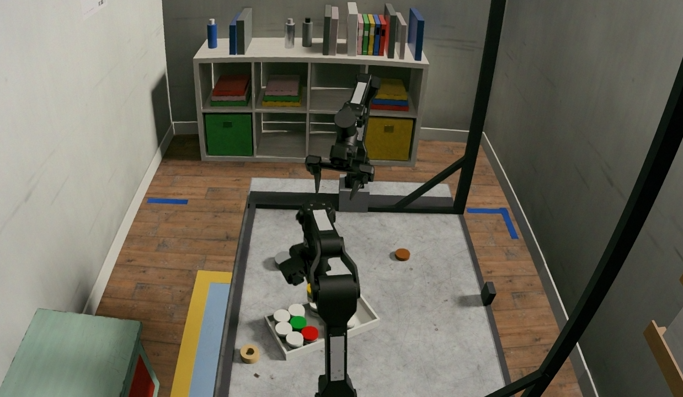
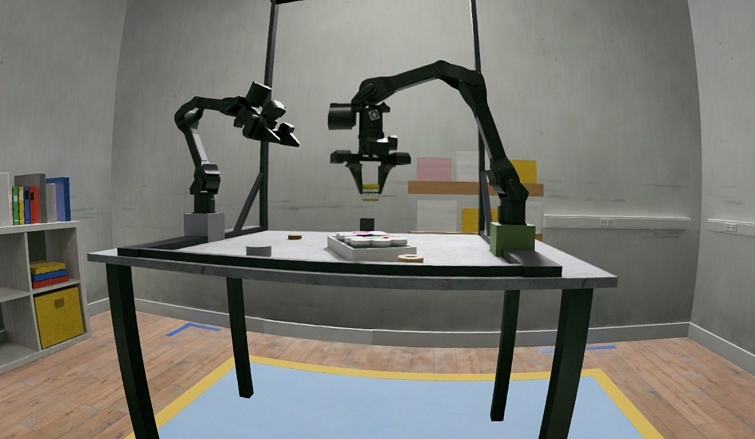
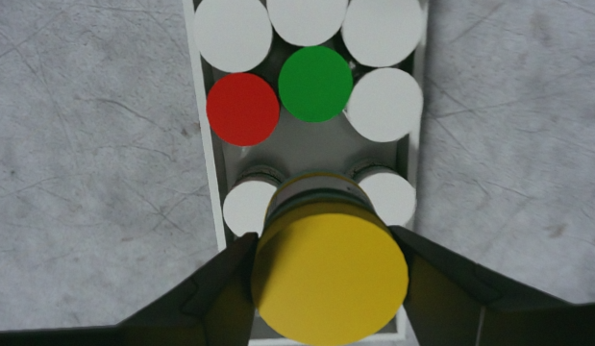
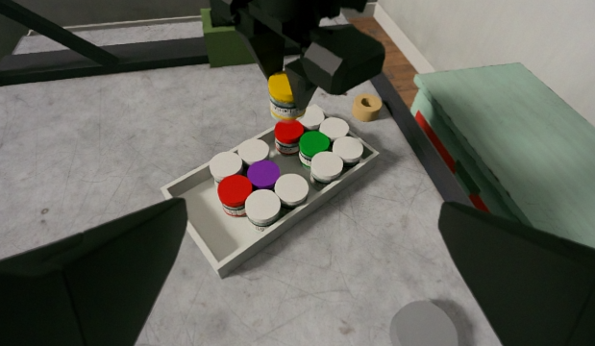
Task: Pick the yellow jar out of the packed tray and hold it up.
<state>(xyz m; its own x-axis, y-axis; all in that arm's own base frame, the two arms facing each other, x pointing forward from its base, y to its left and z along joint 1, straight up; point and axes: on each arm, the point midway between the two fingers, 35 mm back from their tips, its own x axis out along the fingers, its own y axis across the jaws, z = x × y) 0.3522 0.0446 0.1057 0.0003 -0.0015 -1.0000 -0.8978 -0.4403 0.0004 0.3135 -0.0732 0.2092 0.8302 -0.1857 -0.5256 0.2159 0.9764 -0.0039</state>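
Observation:
The yellow jar [image 3: 330,279] is up in the air between the fingers of my left gripper [image 3: 322,240], which is shut on it from both sides. In the side view the jar [image 2: 370,192] hangs well above the white tray [image 2: 369,249] and the other jars. Its labelled body shows below the fingertips in the right wrist view [image 4: 282,98]. The other jars stand caps up in the tray: white ones, green [image 4: 313,143], purple [image 4: 263,174] and two red [image 4: 235,190]. My right gripper [image 1: 335,191] is open and empty, high near the table's far end.
A tan ring [image 1: 249,352] lies by the tray near the table edge. A grey disc [image 1: 282,257], an orange-brown disc [image 1: 402,254] and a small black block [image 1: 488,293] lie on the table. A green cabinet [image 1: 72,355] stands beside the table.

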